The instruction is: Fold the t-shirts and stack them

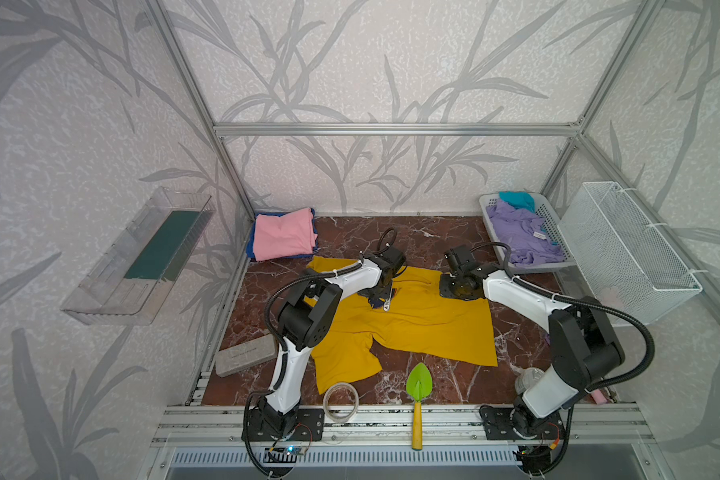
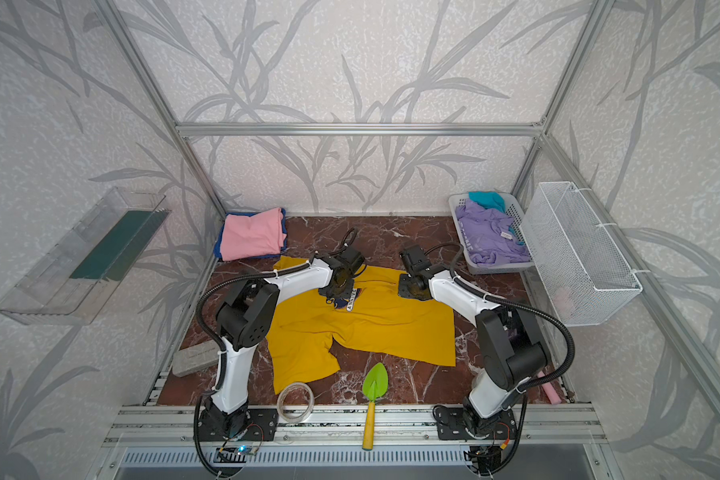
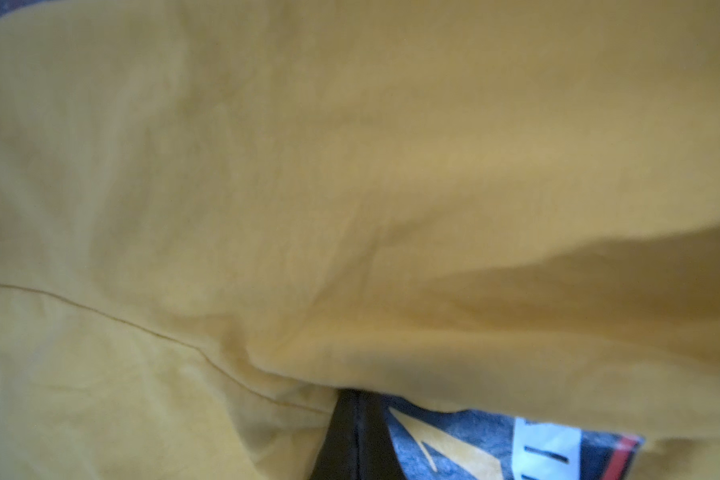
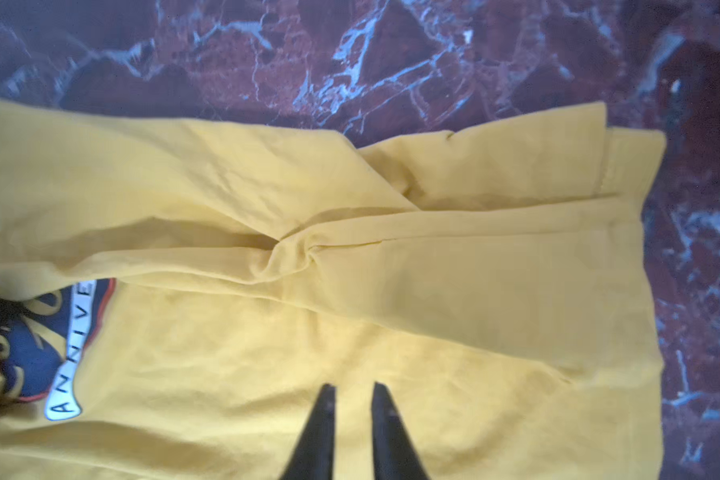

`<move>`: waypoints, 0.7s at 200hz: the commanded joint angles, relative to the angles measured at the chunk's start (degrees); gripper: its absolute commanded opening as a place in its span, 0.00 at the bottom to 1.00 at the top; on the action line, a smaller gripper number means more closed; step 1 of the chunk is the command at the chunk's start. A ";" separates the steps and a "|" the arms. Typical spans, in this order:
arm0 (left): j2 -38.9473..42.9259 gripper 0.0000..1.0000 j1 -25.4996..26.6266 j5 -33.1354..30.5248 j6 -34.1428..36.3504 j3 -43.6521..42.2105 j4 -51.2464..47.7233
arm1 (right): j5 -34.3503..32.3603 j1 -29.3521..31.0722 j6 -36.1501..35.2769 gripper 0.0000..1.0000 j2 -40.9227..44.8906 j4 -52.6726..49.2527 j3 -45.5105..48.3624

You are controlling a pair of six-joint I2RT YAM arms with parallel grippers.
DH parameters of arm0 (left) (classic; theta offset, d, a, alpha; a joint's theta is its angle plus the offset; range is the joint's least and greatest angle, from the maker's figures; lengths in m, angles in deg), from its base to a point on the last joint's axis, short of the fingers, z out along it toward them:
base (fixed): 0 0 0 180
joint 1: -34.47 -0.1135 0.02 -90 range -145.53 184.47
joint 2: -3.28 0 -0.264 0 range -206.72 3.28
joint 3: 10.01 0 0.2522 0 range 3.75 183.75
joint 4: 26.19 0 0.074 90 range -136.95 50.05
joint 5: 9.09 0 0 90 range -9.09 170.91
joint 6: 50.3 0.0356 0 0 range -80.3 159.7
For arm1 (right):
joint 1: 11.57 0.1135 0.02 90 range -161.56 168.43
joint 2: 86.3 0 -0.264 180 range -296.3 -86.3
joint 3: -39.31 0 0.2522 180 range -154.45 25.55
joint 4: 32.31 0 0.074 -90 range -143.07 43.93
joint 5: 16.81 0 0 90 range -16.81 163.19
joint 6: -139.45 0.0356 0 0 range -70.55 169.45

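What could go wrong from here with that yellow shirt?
1. Only the left gripper pinches the yellow t-shirt; the right gripper is open, so a pull may skew the fold.
2. Its near sleeve lies close to the tape roll and green trowel; dragging could snag them.

Mustard tee (image 1: 433, 328) on red-brown, white-veined tabletop (image 1: 433, 237).
Print (image 2: 348, 301) navy w/ white band, red edge; pink tee (image 1: 281, 235) over blue tee (image 2: 217, 249); lavender tee (image 1: 520, 237), teal tee (image 1: 516, 199) in white basket (image 1: 549, 226).
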 commanded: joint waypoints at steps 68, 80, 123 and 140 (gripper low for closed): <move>6.14 0.00 -1.38 -2.87 -2.15 -5.78 -2.20 | 6.61 -0.37 1.83 0.20 -13.65 2.06 -10.37; 6.18 0.00 -1.38 -2.72 -2.15 -6.03 -2.04 | 6.67 -0.50 2.32 0.10 -12.49 3.11 -8.66; 6.17 0.00 -1.49 -2.15 -2.33 -7.09 -1.32 | 4.44 -0.71 3.48 0.00 -4.55 4.01 -1.65; 6.54 0.00 -1.79 -2.05 -2.56 -8.06 -0.75 | 4.38 -0.60 5.08 0.00 -1.28 4.98 2.50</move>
